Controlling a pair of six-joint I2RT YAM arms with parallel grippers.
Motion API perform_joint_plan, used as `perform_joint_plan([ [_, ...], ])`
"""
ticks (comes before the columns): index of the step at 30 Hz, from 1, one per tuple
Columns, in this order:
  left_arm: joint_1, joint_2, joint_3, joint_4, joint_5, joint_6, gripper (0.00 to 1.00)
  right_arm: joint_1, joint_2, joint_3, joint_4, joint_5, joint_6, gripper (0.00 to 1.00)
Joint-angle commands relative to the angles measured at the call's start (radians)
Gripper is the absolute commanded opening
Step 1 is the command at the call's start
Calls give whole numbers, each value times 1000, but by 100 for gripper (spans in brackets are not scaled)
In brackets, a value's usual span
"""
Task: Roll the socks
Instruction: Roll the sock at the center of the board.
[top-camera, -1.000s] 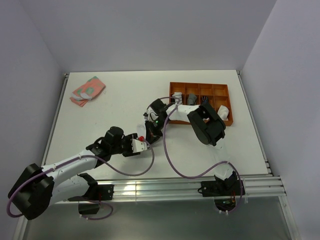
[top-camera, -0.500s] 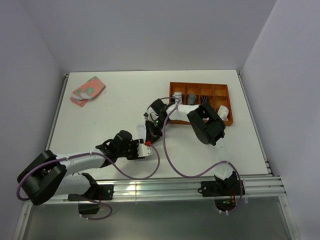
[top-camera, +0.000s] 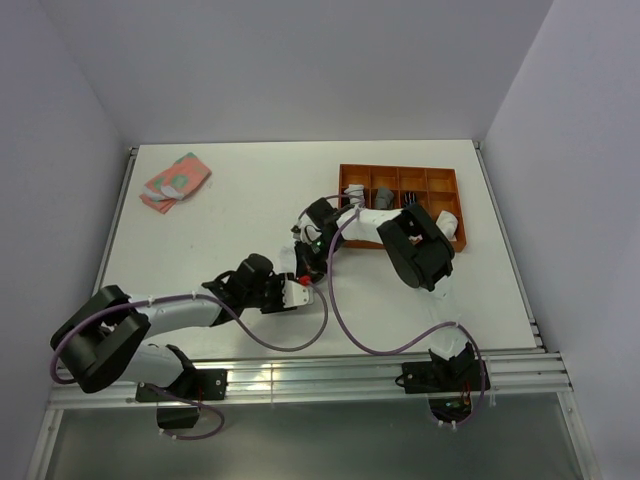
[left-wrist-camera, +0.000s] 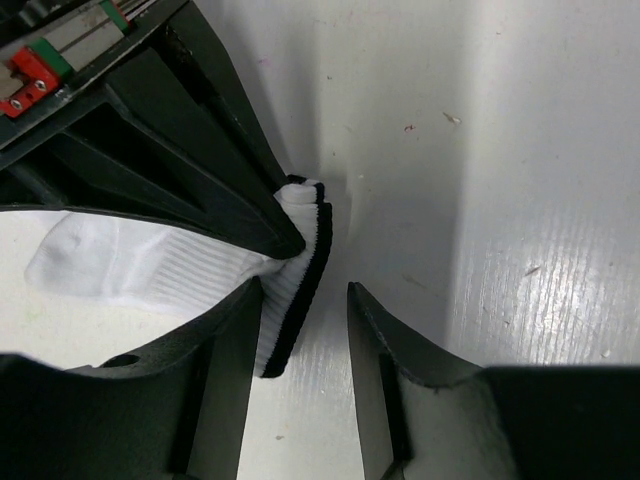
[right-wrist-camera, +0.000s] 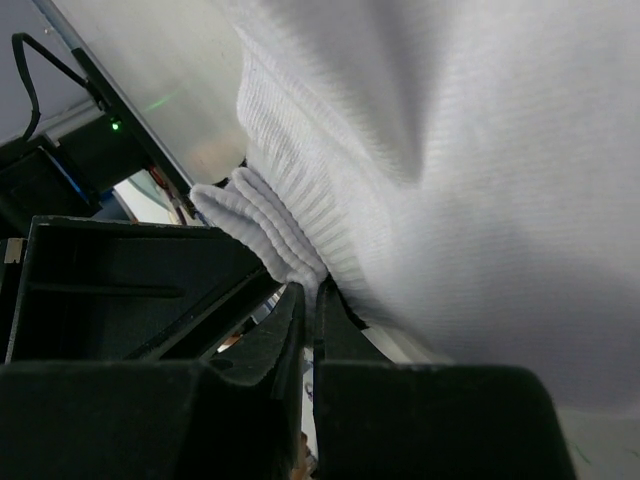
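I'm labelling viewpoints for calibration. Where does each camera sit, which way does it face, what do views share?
Top external: above and behind the bases, looking down on table, orange tray, pink sock; left arm and right arm show.
Left wrist: on the left arm, looking down at the white sock with black cuff bands; left gripper open astride its cuff.
Right wrist: on the right arm, close against white sock fabric; right gripper shut on it.
Both wrist views share that sock.
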Motion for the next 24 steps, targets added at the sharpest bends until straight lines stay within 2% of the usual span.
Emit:
perform_joint_plan([
  [1,-3,32,40,-33,7,4,45,2,-37,-33,-31,24,-46,0],
  [11,-1,84,102,-138,47,32,42,2,-30,-16,-55,33,-74,0],
  [18,14,121,154,-222,73,27,20,4,-36,1,-64,40,-89,0],
  [24,22,126,158,-270,79,47,8,2,-34,12,-67,50,-92,0],
])
